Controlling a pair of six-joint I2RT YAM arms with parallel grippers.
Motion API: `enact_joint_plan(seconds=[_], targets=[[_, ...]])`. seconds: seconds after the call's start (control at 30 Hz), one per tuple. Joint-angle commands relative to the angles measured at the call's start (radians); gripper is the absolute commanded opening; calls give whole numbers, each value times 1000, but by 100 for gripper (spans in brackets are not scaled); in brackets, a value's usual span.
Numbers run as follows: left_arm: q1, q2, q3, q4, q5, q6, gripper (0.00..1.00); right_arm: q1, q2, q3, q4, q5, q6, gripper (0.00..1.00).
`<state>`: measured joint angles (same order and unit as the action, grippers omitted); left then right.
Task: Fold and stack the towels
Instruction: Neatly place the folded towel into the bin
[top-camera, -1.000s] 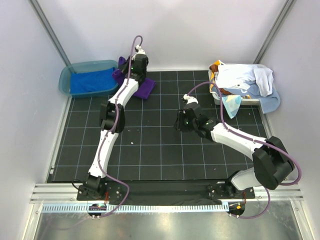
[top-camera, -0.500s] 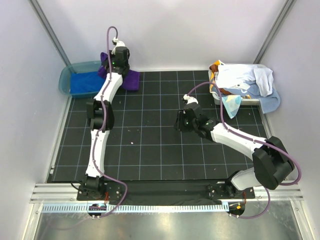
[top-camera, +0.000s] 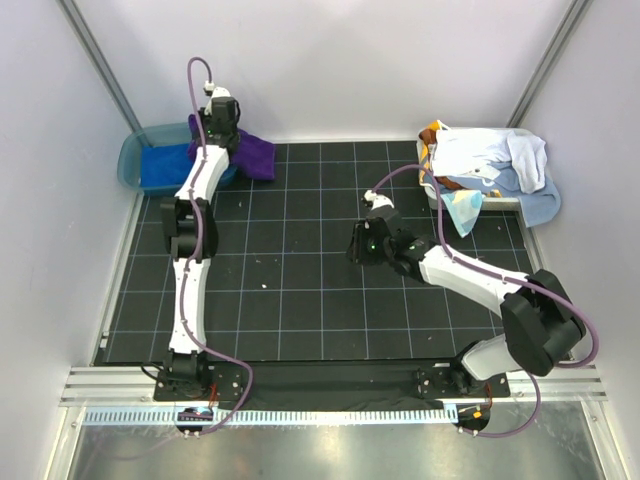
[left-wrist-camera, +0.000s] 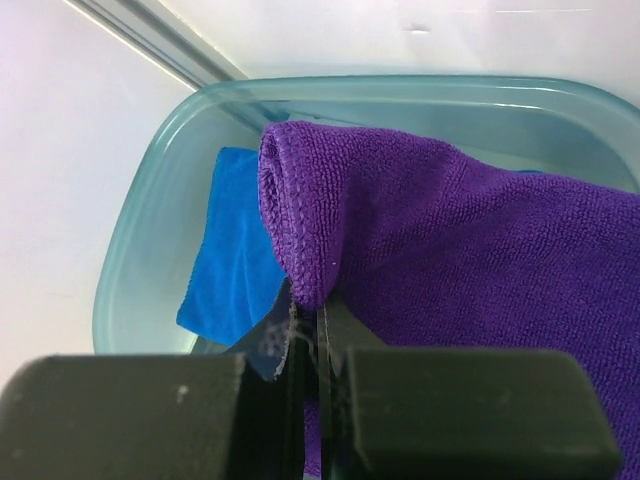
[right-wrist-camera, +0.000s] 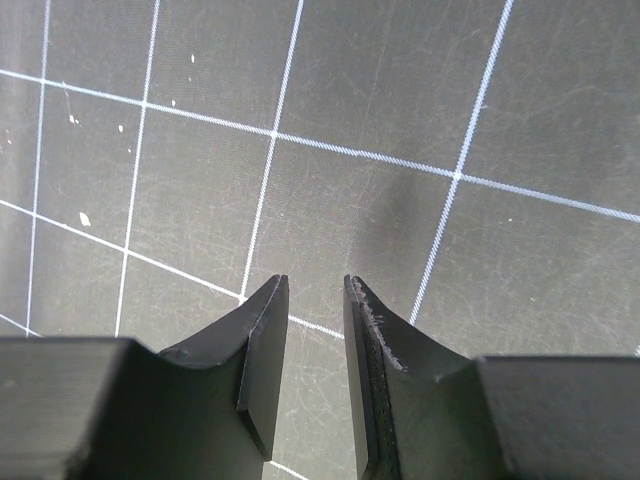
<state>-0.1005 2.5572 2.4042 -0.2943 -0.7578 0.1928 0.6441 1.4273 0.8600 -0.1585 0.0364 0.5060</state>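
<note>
Heap: unfolded white, light blue and orange-brown towels (top-camera: 480, 160), far right
Tub: teal translucent plastic tub (left-wrist-camera: 150, 230), far left, royal blue towel (left-wrist-camera: 235, 270) inside
Purple towel: deep purple cloth towel (left-wrist-camera: 480, 260) over the tub's right side, trailing right; probably needs carrying left onto the blue
Left hand (left-wrist-camera: 305, 310): pressed together, pinching purple towel's edge
Right hand (right-wrist-camera: 315, 290): partly spread, empty, over black gridded surface (right-wrist-camera: 380, 130)

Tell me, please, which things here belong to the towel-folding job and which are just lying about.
Job:
- purple towel, pinched in the left gripper
- blue towel, lying flat
- heaped towels, far right

Lying about:
- teal tub
- white basket
- black grid mat
</note>
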Motion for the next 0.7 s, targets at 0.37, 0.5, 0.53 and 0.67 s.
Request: enact_joint_plan(seconds=[0.37,0.5,0.53,0.67], targets=[[139,-55,-13,34,100,-98,0,0,61,28,53,-23,-17,36],[157,-38,-8,41,110,-104,0,2,71,33,57,-23,-17,35],[163,-38,-8,44,113,-104,0,2,76,34,59,-23,-17,35],[182,-32,-11,52,147,-116,0,3,90,40,62,-23,-17,35]])
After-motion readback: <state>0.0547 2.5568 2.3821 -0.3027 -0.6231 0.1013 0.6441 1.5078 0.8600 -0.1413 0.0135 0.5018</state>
